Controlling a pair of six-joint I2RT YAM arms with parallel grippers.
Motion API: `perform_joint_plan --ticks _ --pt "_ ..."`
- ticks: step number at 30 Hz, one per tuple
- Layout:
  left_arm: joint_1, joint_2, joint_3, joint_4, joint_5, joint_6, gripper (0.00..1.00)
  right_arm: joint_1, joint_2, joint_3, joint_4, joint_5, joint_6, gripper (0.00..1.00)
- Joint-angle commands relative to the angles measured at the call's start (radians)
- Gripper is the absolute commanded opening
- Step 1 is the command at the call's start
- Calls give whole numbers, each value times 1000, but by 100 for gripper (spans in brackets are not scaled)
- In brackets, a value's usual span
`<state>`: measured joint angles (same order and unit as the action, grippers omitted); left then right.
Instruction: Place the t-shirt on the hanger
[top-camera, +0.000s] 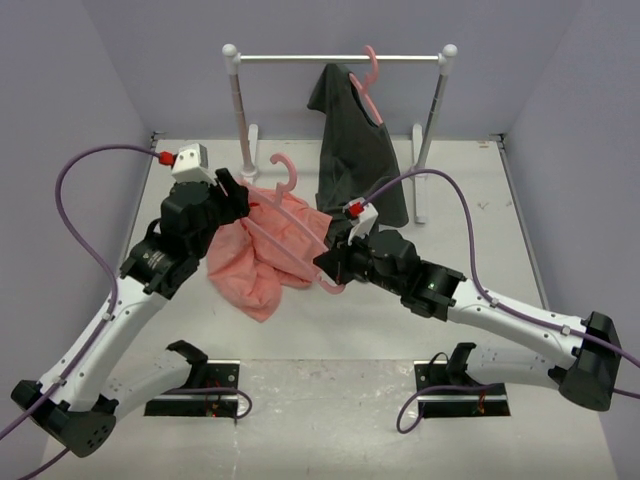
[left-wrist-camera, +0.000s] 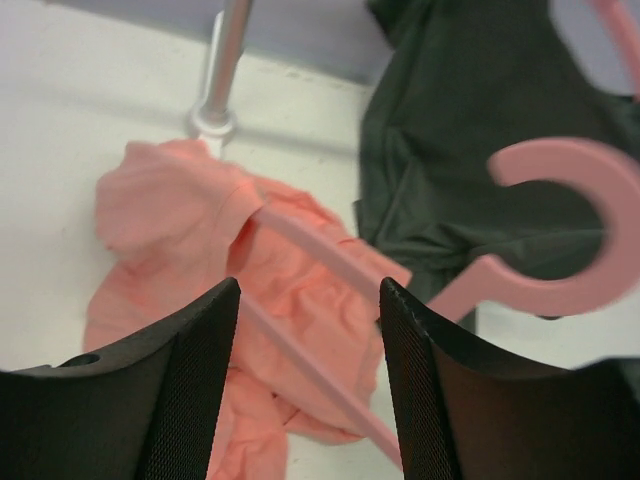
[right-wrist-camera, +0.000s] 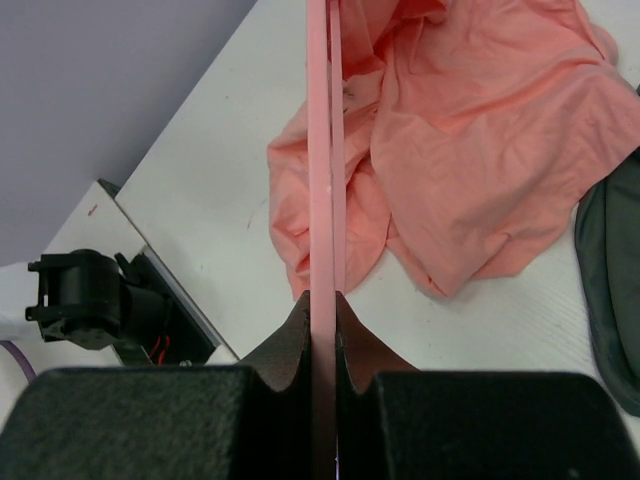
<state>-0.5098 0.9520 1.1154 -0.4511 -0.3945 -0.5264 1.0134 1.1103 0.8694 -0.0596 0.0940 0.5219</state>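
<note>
**Top view.** Count: two pink hangers, two shirts, one rack. My right gripper (top-camera: 332, 262) is clamped on the lower end of the hanger (top-camera: 295, 172). The hanger slants over the salmon t-shirt (top-camera: 250, 265), which lies crumpled left of the worktop (top-camera: 480, 230) centre. My left gripper (top-camera: 235, 195) sits at the t-shirt's far-left side. The second hanger (top-camera: 370, 75) carries the dark grey shirt (top-camera: 355, 160) on the rack (top-camera: 340, 58) at the far edge.

**Left wrist view.** My two fingers (left-wrist-camera: 190, 380) stand wide apart, gripping nothing. The t-shirt and hanger hook lie beyond them.

**Right wrist view.** Both fingers (right-wrist-camera: 290, 345) pinch one hanger bar. The t-shirt lies beyond it.
</note>
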Motion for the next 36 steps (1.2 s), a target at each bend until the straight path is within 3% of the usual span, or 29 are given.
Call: perform_joint_plan --ticks 1,7,19,28,33,36 --pt "21 68 -104 56 -155 -55 63 -1 -28 -4 213 12 -44 0" --pt "134 174 -157 204 8 -38 64 -2 -46 -23 230 10 -62 0" --pt "175 233 -122 233 4 4 51 -9 -52 -21 220 -22 -73 0" --pt "199 274 -139 261 56 22 25 -7 -59 -15 211 -29 -71 0" --pt "205 272 -143 268 77 29 1 -8 -51 -8 205 -28 -70 0" --pt "205 263 -144 270 120 35 0 -10 -42 1 200 -19 -71 0"
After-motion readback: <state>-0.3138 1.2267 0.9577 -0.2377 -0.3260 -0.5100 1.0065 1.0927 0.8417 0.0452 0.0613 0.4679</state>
